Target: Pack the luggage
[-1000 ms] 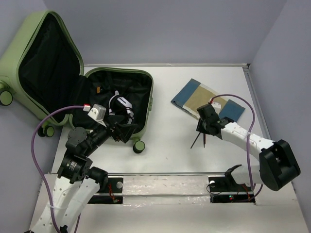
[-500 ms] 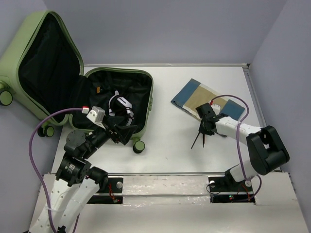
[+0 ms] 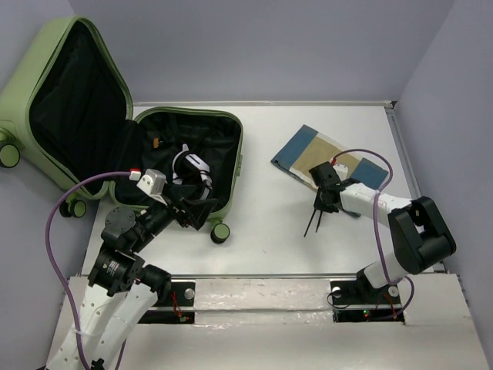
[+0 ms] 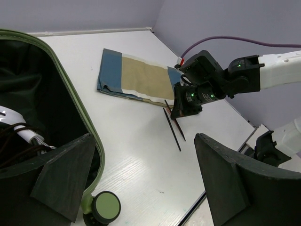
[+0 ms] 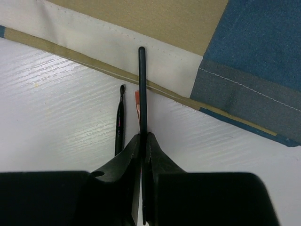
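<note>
The luggage [image 3: 23,77] lies open at the far-left corner of the table [image 3: 262,139]. The likeliest trouble there is a clash of arms. The left gripper [image 4: 143,139], jaws wide apart and holding nothing, hangs over the near rim of the lower half, right where a delivery from the right side would arrive. A white corded appliance [image 3: 192,163] already sits inside, so anything thin dropped onto it may roll or bounce out.

Nearer the right edge, the folded cloth [image 3: 308,150] is the next hazard. The thin black stick [image 5: 141,84] has its far tip overlapping the cloth's hem, and a lift that drags sideways could catch it. The right gripper [image 5: 142,137] has its jaws pressed together on that stick, gripping it along a narrow line. It could pivot or slide out mid-carry. A second stick [image 5: 120,117] lies on the table just beside it and would likely be left behind or knocked.

The luggage opens upward, with its long axis running from the near edge to the far edge. The wheels face the near edge. The lid is hinged along the left side and leans back past the table's left edge.
</note>
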Tool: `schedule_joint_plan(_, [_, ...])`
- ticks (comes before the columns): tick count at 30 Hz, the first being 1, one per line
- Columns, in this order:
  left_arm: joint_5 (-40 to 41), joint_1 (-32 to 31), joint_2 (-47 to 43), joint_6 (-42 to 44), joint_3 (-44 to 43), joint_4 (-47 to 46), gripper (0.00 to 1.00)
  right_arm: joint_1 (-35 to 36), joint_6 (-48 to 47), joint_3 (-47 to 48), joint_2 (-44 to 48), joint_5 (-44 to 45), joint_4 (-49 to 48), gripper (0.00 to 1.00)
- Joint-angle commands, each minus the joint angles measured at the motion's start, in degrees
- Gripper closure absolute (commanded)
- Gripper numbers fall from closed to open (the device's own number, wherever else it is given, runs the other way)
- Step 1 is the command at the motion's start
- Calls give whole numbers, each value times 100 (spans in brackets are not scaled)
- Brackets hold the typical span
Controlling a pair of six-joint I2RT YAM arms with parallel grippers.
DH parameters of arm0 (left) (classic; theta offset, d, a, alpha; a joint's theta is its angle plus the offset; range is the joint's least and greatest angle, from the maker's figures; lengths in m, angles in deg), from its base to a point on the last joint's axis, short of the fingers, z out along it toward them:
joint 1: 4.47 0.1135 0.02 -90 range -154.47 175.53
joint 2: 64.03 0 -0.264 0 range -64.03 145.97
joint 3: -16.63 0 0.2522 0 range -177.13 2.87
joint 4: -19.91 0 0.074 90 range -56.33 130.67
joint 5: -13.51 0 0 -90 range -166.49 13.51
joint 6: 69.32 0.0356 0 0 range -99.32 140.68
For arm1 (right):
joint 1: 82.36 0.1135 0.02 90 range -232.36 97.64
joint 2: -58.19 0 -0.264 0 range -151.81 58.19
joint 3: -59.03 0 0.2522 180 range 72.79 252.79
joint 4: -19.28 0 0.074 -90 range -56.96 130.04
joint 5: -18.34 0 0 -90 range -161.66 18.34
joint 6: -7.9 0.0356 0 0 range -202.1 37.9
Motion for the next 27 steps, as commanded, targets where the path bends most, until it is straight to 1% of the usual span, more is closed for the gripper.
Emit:
schedule_joint_plan(1, [-10,-41,-54,79,-135,-171,1,10,-12,16,229,-16,27,93])
schedule_joint_plan(8, [-10,-41,-45,70,-135,-180,1,10,-187,42,598,-130,211,93])
schedule_joint_plan(12, [-10,-32,-27,70,-135,-180,1,10,-328,130,1090,-104,449,93])
schedule_joint_plan(14, [-19,-23,-19,70,-144,-180,1,10,-407,183,1327,-401,449,93])
schedule_joint_plan(17, [-27,3,-10,70,-144,-180,1,351,-460,490,1531,-894,186,93])
schedule_joint_plan(18, [-28,12,-1,70,-144,-180,1,648,-434,821,1418,-964,124,93])
schedule_joint_plan(20, [-19,21,17,61,-144,-171,1,957,-425,1236,1215,-1167,-113,93])
schedule_joint_plan(21, [-27,38,34,61,-135,-180,1,1220,-442,1664,927,-1228,-244,93])
schedule_joint_plan(22, [-36,38,34,61,-135,-180,1,1327,-486,1903,750,-1411,-541,93])
schedule_joint_plan(24, [-28,47,52,70,-144,-180,1,1459,-530,2413,320,-1614,-780,93])
schedule_joint_plan(25, [-28,65,52,70,-135,-180,1,1564,-556,3042,-196,-1842,-903,93])
schedule_joint_plan(27, [-28,82,78,61,-126,-180,1,1670,-627,3678,-708,-1958,-1053,93])
